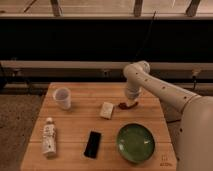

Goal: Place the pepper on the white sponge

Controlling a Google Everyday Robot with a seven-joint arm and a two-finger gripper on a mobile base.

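Observation:
The pepper (125, 105) is a small dark red pod just right of the white sponge (106, 110), which lies on the wooden table (75, 125) near its middle. My gripper (130, 100) is at the end of the white arm, directly over the pepper's right end. The pepper sits below the gripper's tip, on the table surface, a short gap from the sponge.
A white cup (62, 97) stands at the back left. A white bottle (48, 136) lies at the front left. A black phone-like slab (92, 144) lies at the front middle. A green plate (135, 142) sits at the front right.

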